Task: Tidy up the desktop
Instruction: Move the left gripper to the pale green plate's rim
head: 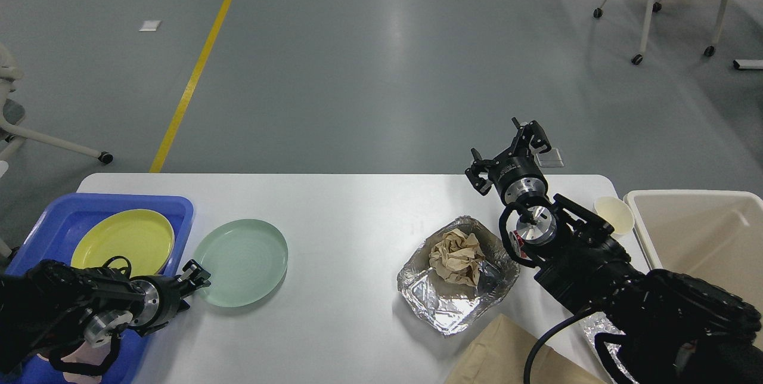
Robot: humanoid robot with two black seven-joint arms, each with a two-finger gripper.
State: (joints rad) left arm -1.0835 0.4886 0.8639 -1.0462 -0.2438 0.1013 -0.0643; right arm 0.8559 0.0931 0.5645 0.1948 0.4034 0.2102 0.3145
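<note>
While the desktop is stretching white and matte across the lower half of the head view, with grey floor beyond its far edge, a cream bin is standing off its right end and a blue tray is sitting at its left end, overhanging the near-left corner. Inside the tray a yellow plate is lying flat, and just beside the tray's right wall a pale green plate is resting on the bare tabletop. Right of centre a crumpled foil tray is holding a ball of scrunched brown paper, and a brown paper bag is poking in from the near edge below it. A small cream paper cup is standing upright between the right arm and the bin. The right gripper is hanging above the far edge of the table with its fingers spread apart and nothing between them. The left gripper is reaching low from the near-left, its tip at the near-left rim of the green plate; its fingers are closing on the rim.
</note>
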